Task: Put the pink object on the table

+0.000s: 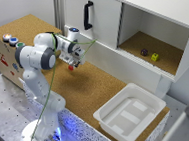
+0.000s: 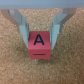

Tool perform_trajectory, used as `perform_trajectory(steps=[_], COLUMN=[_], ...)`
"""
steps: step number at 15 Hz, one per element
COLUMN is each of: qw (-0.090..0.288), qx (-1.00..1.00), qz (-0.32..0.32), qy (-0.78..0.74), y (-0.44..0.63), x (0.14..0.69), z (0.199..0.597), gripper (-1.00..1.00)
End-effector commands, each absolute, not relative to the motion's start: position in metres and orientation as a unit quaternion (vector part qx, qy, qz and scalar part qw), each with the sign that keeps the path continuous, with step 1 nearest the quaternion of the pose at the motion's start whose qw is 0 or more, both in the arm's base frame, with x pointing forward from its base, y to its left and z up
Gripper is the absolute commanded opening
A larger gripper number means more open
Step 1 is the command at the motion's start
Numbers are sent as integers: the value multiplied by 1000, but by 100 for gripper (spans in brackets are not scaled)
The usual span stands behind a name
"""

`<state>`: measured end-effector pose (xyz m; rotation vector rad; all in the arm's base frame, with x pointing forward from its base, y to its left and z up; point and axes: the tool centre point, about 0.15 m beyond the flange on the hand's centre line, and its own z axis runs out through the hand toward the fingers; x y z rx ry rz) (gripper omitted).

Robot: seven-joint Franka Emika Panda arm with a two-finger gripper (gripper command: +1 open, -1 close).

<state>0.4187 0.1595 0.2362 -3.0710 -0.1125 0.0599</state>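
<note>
Gripper (image 2: 39, 31) fingers clamp the pink cube (image 2: 40, 46) by two opposite flat sides, holding it above the cork table (image 1: 90, 85), left of centre in the exterior view. It looks light, rigid and smooth-faced, so a gentle side pinch should suffice.

Between my fingers (image 2: 23, 24): matt pink cube (image 2: 40, 44). Below them: rough, speckled cork table (image 2: 12, 62).
</note>
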Motion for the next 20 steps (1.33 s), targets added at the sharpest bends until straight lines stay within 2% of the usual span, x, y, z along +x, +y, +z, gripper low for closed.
perform_trajectory(steps=[1, 4, 9, 20], qw=[32, 10, 17, 19], qx=[-999, -1000, -998, -998], qz=[20, -16, -50, -49], qy=[20, -18, -23, -27], y=[162, 164, 162, 163], x=[424, 433, 427, 426], z=[209, 231, 275, 277], gripper=[100, 100, 100, 100])
